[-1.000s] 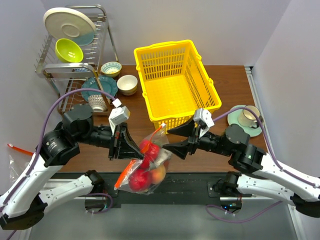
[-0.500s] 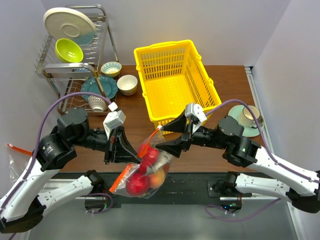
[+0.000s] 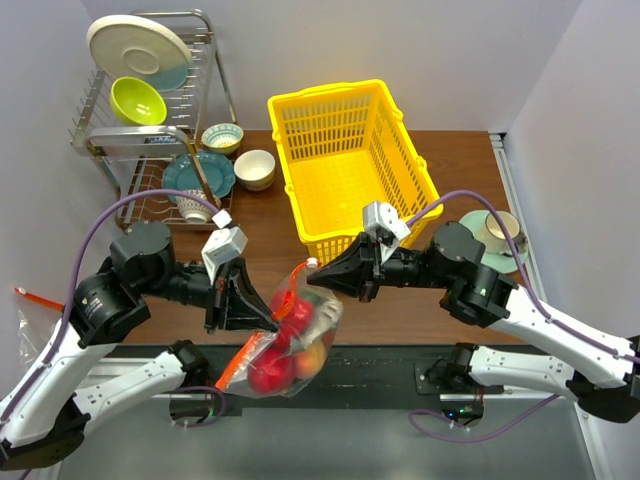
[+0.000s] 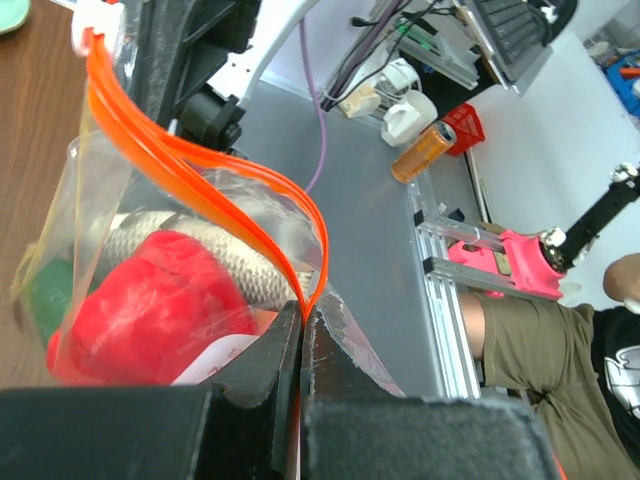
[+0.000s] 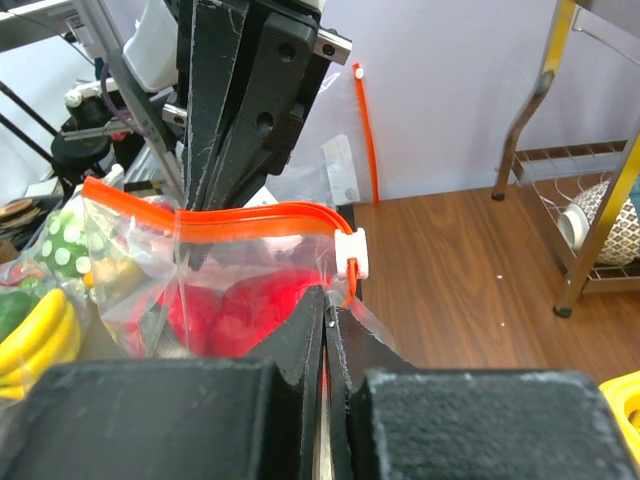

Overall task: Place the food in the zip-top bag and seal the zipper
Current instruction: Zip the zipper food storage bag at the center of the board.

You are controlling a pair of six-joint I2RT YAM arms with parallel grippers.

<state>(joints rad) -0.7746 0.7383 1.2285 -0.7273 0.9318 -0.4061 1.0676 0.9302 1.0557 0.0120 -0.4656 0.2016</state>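
The middle and slider end of the zipper (image 4: 215, 188) are pinched shut: left gripper (image 3: 262, 322), right gripper (image 3: 312, 281). The bag (image 3: 312, 335), food (image 3: 270, 374) inside, hangs over the near table (image 3: 270, 215) edge. Sealing step; the tracks gape, so next press them together.

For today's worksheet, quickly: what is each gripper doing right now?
Left gripper: shut on the zipper.
Right gripper: shut on the zip-top bag.

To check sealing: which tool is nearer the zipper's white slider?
Right. Right tool grips just below the white slider; left tool clamps the zipper partway along.
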